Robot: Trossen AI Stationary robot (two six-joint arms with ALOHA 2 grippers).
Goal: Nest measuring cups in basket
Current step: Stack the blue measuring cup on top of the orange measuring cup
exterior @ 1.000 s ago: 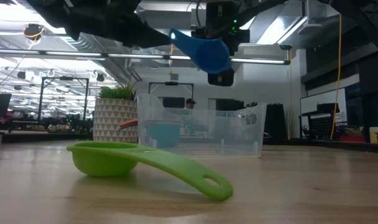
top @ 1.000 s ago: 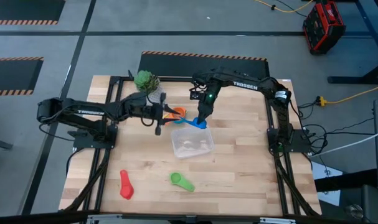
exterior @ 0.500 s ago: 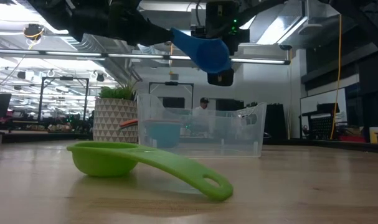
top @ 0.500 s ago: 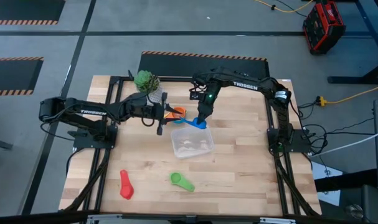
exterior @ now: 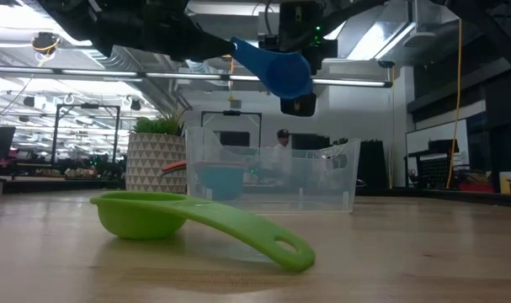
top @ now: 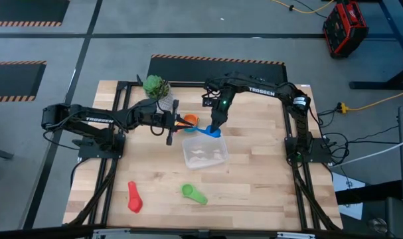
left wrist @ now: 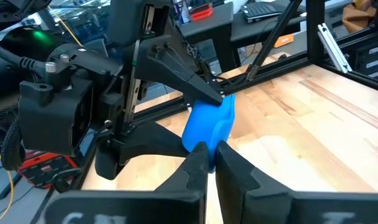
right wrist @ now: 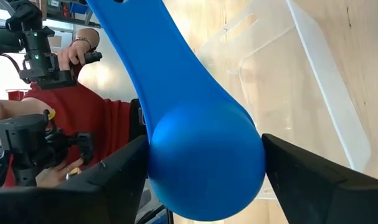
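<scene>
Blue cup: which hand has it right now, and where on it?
The right hand grips the blue cup across its bowl. The left hand is shut at the cup's near edge; whether on its handle cannot be told.

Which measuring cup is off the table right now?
The dark blue cup, held up between the two grippers above the basket. The green cup and red cup lie on the table.

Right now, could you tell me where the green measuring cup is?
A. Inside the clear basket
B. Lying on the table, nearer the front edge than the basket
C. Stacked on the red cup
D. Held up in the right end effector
B: the green measuring cup lies on the bare wood in front of the clear basket, apart from the red cup, with neither arm near it.
</scene>
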